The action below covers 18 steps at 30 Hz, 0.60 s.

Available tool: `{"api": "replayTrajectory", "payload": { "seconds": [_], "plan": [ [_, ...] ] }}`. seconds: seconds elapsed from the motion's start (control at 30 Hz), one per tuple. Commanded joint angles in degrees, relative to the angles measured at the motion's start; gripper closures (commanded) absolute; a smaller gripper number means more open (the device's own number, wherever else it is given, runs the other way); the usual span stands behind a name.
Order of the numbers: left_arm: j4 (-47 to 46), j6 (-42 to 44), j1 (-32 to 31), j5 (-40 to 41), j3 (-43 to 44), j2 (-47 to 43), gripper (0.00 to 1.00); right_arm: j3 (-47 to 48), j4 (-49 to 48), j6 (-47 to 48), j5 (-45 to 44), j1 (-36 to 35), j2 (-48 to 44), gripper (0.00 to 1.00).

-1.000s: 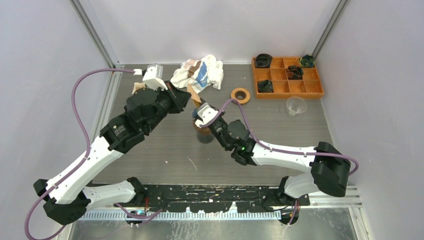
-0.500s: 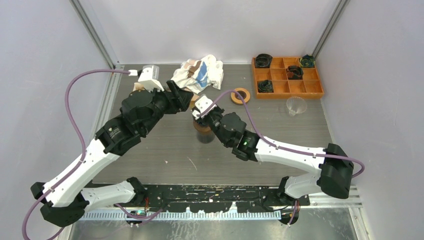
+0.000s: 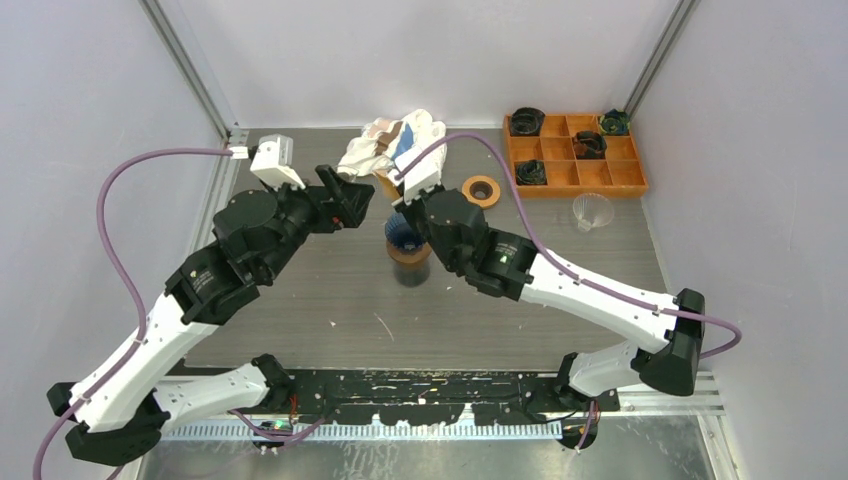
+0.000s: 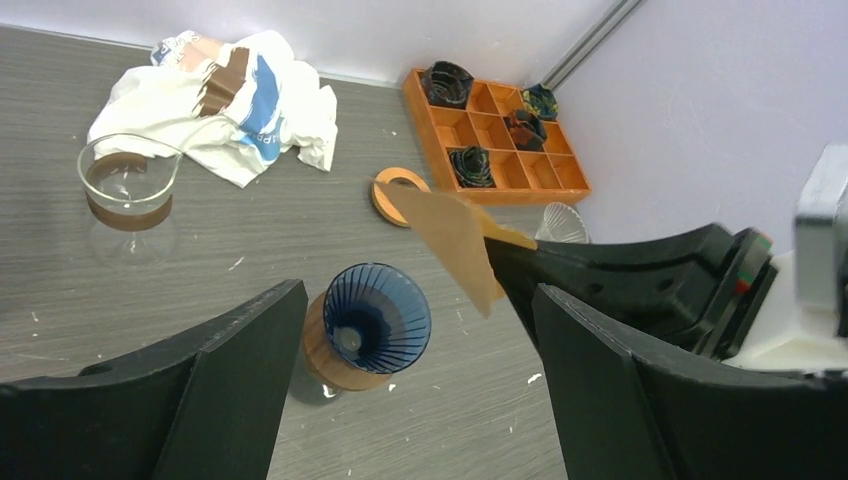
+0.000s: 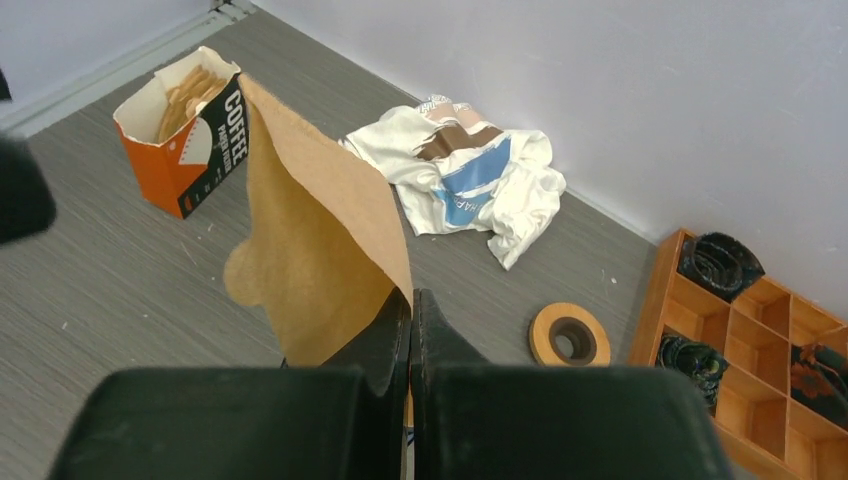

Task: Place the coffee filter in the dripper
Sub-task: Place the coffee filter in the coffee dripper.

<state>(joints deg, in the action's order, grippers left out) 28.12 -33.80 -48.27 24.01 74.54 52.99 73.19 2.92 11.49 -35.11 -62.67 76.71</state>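
The coffee filter (image 5: pixel 320 240), a flat brown paper cone, sticks up from my right gripper (image 5: pixel 410 297), which is shut on its lower edge. In the left wrist view the filter (image 4: pixel 452 238) hangs above and to the right of the dripper (image 4: pixel 378 318), a blue ribbed cone on a wooden base. From above, the dripper (image 3: pixel 405 238) stands mid-table, just below the right wrist. My left gripper (image 4: pixel 415 300) is open with nothing between its fingers, and it sits left of the filter (image 3: pixel 386 186), not touching it.
An orange filter box (image 5: pixel 185 140) stands at the back left. A crumpled white cloth (image 3: pixel 395 145), a wooden ring (image 3: pixel 481 190), an orange compartment tray (image 3: pixel 580 191) and a clear glass cone (image 3: pixel 592 210) lie behind and to the right. A glass vessel with a wooden collar (image 4: pixel 125 185) stands left.
My left gripper opened, let go of the filter and drew back to the left. My right arm, shut on the filter, turned and rose slightly, uncovering more of the dripper.
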Motion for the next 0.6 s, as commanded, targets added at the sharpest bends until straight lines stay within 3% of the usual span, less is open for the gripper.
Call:
{"api": "replayTrajectory", "payload": {
  "seconds": [0.0,0.2,0.57],
  "plan": [
    [-1.36,-0.19,-0.17,-0.6,-0.59,-0.6,0.13,11.22,17.3,-10.69,-3.22,-0.34,2.26,0.99],
    [-3.69,-2.17,-0.22,-3.38,-2.04,0.07,0.13,22.03,34.11,-19.26,-3.93,-0.35,7.23,0.99],
    [-6.26,-6.0,-0.22,-6.94,-3.38,3.32,0.13,29.5,45.98,-29.63,-2.21,-0.02,11.8,0.99]
  ]
}}
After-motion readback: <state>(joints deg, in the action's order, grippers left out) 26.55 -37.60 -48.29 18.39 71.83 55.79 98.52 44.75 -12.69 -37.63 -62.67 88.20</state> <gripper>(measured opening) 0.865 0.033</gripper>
